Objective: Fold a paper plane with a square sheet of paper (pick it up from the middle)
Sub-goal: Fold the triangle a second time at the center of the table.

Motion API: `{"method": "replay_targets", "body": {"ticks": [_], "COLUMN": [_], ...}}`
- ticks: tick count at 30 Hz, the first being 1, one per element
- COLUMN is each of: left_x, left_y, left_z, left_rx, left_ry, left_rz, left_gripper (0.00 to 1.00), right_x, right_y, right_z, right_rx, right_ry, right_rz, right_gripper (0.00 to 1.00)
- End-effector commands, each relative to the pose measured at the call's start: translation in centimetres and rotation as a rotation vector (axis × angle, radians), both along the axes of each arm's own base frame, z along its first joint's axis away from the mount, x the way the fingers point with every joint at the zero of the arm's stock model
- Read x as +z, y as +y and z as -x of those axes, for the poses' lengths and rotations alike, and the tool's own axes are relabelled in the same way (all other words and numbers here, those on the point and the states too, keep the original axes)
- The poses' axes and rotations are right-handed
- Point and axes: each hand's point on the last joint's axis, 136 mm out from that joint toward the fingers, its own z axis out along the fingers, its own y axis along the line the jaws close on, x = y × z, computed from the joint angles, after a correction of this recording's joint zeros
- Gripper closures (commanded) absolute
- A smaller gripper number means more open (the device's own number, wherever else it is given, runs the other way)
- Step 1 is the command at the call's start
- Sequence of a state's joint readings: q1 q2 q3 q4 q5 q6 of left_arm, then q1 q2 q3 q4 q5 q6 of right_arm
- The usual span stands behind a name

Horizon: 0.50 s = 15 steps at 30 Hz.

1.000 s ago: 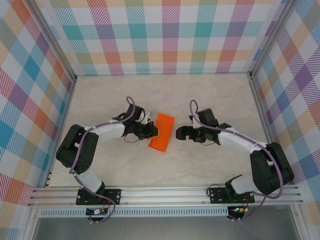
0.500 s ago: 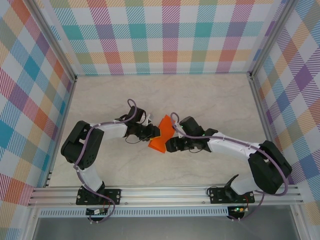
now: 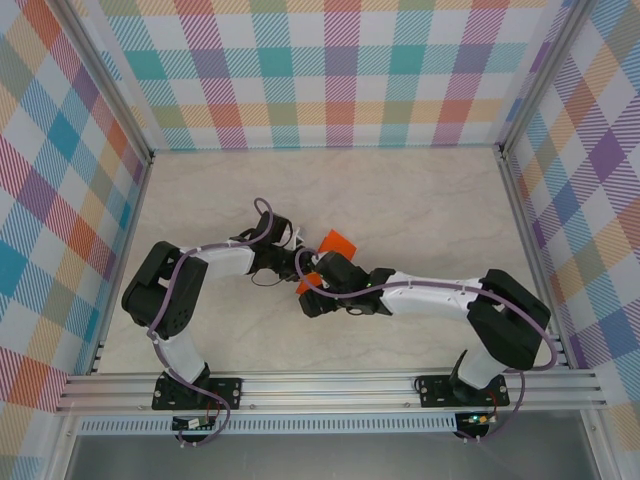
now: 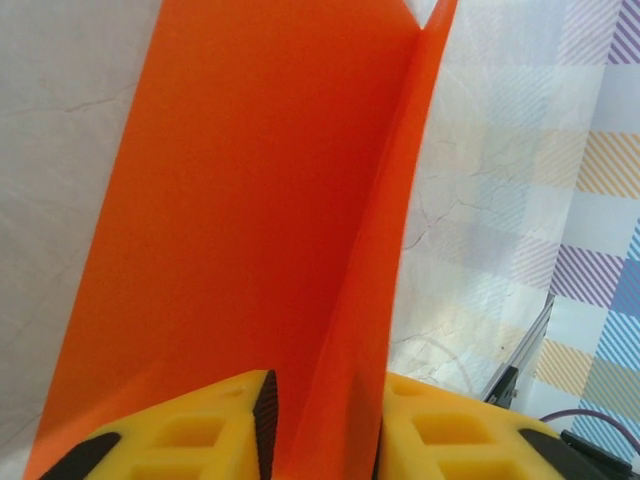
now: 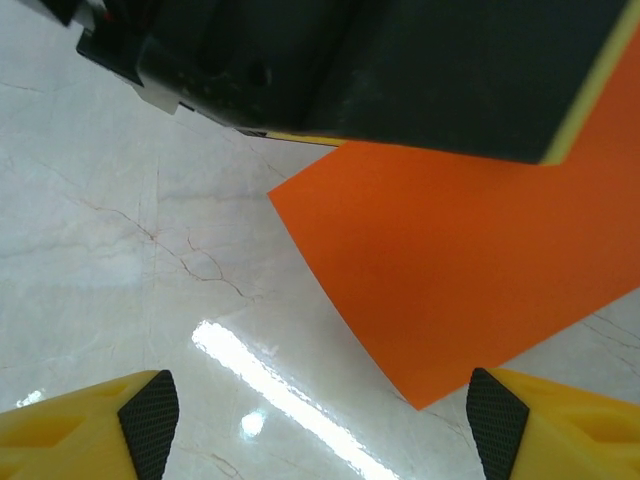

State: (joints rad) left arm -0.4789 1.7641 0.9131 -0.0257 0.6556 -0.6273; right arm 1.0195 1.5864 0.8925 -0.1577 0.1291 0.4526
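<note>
There is one orange sheet of paper (image 4: 250, 200). From above it appears as two orange patches on either side of an arm, apparently parts of that same sheet. There are two robot arms, the left arm (image 3: 210, 262) and the right arm (image 3: 430, 295). There are two grippers, the left gripper (image 4: 320, 430) and the right gripper (image 5: 320, 410). Each has two yellow fingers (image 5: 70, 425), four altogether. There are two purple cables (image 3: 260, 200), one per arm, one marbled table (image 3: 420, 200) and three checked walls (image 3: 340, 70).
</note>
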Motion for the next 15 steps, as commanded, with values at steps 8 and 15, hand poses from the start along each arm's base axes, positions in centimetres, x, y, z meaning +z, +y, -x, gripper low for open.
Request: {"method": "replay_targets", "body": {"ticks": [8, 15], "left_x": [3.7, 3.6], "left_y": [-0.5, -0.5], "left_z": [-0.2, -0.2], "left_rx": [-0.018, -0.017], "left_ry": [-0.059, -0.053], "left_rz": [0.083, 0.084], "left_gripper": [0.66, 0.72], "right_x": [1.4, 1.1], "right_y": [1.2, 1.2], "right_z": [-0.7, -0.9], "right_rx": [-0.040, -0.069], "right_ry": [-0.123, -0.149], "right_rz": [0.047, 0.106], "right_gripper": [0.14, 0.14]}}
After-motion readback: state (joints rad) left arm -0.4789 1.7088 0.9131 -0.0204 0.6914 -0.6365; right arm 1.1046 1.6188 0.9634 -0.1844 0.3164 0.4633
